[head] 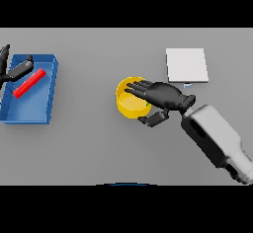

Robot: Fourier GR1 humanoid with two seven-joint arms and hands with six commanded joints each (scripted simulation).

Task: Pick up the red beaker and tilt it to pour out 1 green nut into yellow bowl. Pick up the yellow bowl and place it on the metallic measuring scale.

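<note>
Grey matte tabletop (89,148), flat and bare-looking. Yellow bowl (129,104) near centre, round, smooth-walled; metallic measuring scale (187,65) well apart to its upper right, a pale square slab. Right hand (160,96) over the bowl's rim, fingers straight, thumb below, gripping nothing yet. Best to close on the rim squarely, then lift level. Red beaker (28,83) lying in blue tray (52,86), left hand (19,69) beside it, fingers relaxed.

Blue tray (49,91) at grey table's (89,148) left
</note>
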